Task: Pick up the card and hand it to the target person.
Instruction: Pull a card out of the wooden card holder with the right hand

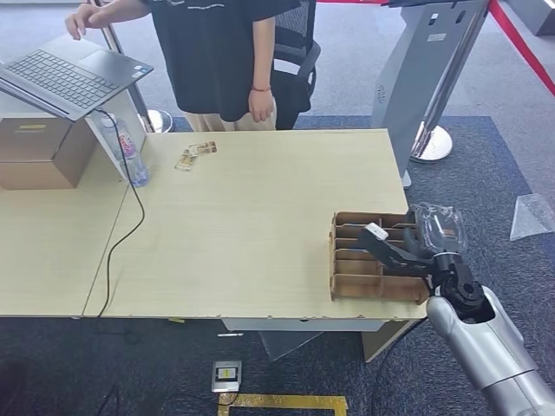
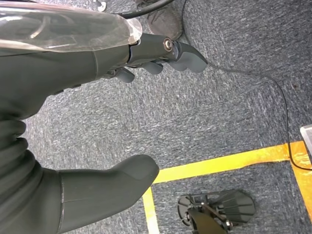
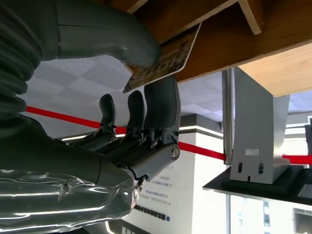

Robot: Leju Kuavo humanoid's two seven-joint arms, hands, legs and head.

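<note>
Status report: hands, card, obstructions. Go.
Right hand pinching card at the slotted wooden tray. Left hand open, hanging over carpet. Person standing across the table.

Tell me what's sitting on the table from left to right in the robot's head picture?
Brown cardboard box → open grey laptop → clear plastic water bottle → small cards lying flat → brown slotted wooden card holder → robot's right hand, pinching a card.
</note>
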